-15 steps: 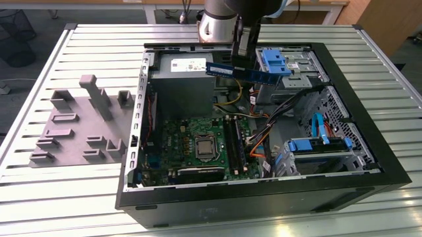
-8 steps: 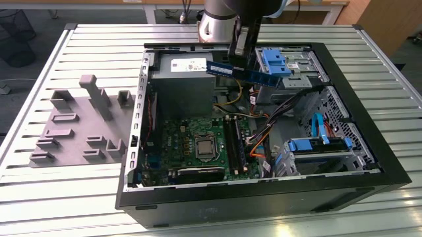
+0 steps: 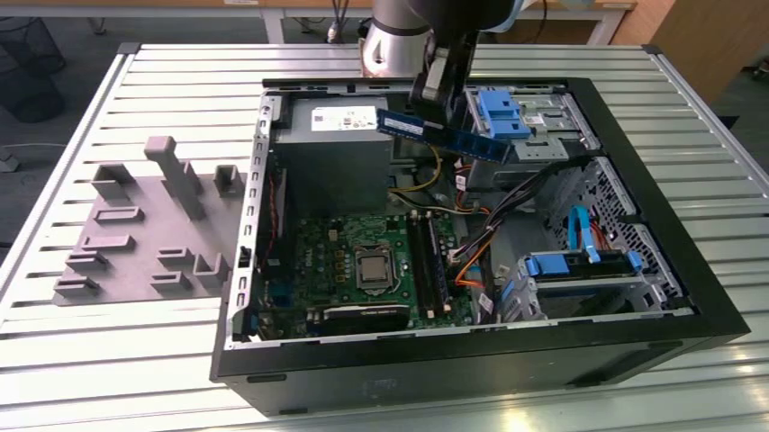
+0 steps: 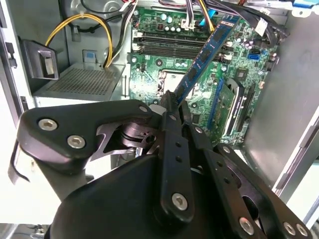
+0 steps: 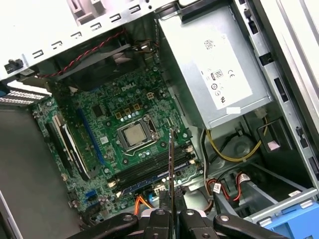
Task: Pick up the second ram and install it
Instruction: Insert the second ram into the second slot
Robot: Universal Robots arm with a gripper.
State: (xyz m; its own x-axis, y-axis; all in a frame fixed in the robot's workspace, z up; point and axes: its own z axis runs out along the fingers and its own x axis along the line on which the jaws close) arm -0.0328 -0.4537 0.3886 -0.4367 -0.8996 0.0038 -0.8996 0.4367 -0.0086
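The gripper [image 5: 171, 211] is pinched narrow on the second ram [image 5: 171, 164], with a finger on each flat face. In the first wrist view I see the strip edge-on, a thin line running out from between the fingertips. In the second wrist view its face shows, with the chips in a row.

I judge it light and stiff, but thin and fragile. A sideways load could flex it or turn it in the pinch. The faces are smooth, so the hold rests on friction alone. The safest purchase is across the faces near the top long edge, clear of the contact edge. In the exterior view the grip seems to sit about there.

The ram hangs in the air, slightly tilted, above the open case [image 3: 481, 346] and touching nothing else. Below it lies the motherboard [image 5: 114, 99], with its long dark slots [image 5: 149, 169] beside the processor [image 5: 133, 135]. I cannot tell whether a slot is already filled.

Further off is the grey power supply [image 3: 330, 135]. A grey slotted fixture [image 3: 144, 234] sits on the ribbed surface [image 3: 180, 72], on the exterior view's left.
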